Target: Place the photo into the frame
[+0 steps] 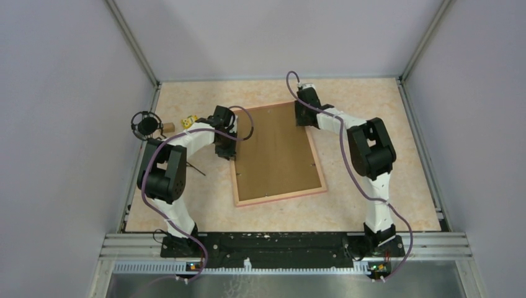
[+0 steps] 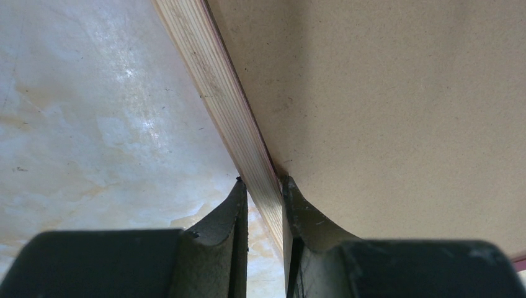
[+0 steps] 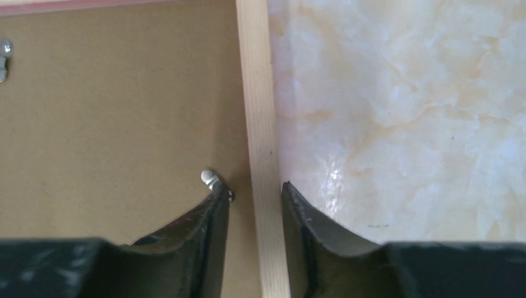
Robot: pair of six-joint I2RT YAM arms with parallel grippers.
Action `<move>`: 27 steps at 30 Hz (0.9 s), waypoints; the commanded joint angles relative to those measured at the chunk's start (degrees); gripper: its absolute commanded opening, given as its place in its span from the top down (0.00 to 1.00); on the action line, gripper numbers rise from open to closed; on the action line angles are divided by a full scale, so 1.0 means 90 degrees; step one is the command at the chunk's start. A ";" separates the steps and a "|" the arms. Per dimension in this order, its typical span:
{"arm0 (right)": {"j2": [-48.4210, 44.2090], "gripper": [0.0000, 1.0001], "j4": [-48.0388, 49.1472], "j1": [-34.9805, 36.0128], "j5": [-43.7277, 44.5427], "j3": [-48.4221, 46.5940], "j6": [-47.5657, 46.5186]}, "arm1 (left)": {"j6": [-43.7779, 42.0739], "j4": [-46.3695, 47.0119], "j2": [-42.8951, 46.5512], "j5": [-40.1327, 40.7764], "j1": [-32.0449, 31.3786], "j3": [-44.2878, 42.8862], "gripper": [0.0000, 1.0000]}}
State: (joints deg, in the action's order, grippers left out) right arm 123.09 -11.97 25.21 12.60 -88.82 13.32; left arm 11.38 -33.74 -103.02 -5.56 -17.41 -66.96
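Fingers (image 2: 232, 211) of the left gripper (image 2: 263, 183) stand close on either side of the left rail of the frame (image 2: 229, 105), and we read them as pinching it: one tip is against the outer edge over the table (image 2: 93, 124), the other against the inner edge where the brown backing board (image 2: 403, 112) begins.

On the right gripper (image 3: 254, 186) the fingers (image 3: 214, 211) straddle the right rail but are not pressed onto it. The outer tip sits at the rail's edge. The inner tip stands apart from it over the board, with a small metal tab (image 3: 209, 178) just at its point.

From above we see the frame lying flat, back up, in the middle of the table, with the board filling it. Its long sides run near to far, and the near end is skewed slightly to the right. The left gripper meets the left rail in its far half, and the right gripper is close to the far right corner.

Near the far left edge of the table we see a black round object (image 1: 146, 124), with a small wooden block (image 1: 169, 127) just beside it, both well apart from the frame.
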 commanded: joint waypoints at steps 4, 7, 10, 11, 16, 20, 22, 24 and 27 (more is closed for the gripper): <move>0.0488 0.73 -0.0344 -0.0116 0.0346 -0.0338 0.0367 | -0.0479 -0.0203 -0.0206 -0.0507 -0.0263 0.0228 0.94; 0.0660 0.74 -0.0568 -0.0116 0.0295 -0.0571 0.0510 | -0.0482 -0.0199 -0.0194 -0.0487 -0.0263 0.0231 0.94; 0.0620 0.63 -0.0728 -0.0113 0.0233 -0.0620 0.0531 | -0.0473 -0.0207 -0.0185 -0.0480 -0.0262 0.0235 0.94; 0.0544 0.59 -0.0748 -0.0129 0.0187 -0.0583 0.0509 | -0.0482 -0.0207 -0.0188 -0.0485 -0.0263 0.0238 0.94; -0.0238 0.47 -0.0388 -0.0209 -0.0155 -0.0104 0.0700 | -0.0489 -0.0211 -0.0205 -0.0576 -0.0263 0.0209 0.94; -0.0523 0.41 0.0362 -0.0384 -0.0995 0.0286 0.0928 | -0.0491 -0.0215 -0.0212 -0.0550 -0.0258 0.0216 0.94; -0.0336 0.40 0.0237 -0.0384 -0.1137 0.0162 0.0843 | -0.0488 -0.0208 -0.0216 -0.0542 -0.0263 0.0218 0.94; -0.0018 0.39 -0.0067 -0.0390 -0.1123 -0.0078 0.0696 | -0.0483 -0.0214 -0.0206 -0.0555 -0.0262 0.0215 0.94; 0.0215 0.38 -0.0331 -0.0389 -0.1121 -0.0292 0.0471 | -0.0482 -0.0216 -0.0204 -0.0568 -0.0263 0.0218 0.94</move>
State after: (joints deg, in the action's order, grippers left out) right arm 122.37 -12.86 21.50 5.08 -87.90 19.62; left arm 10.63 -33.34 -103.02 -6.87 -18.37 -66.96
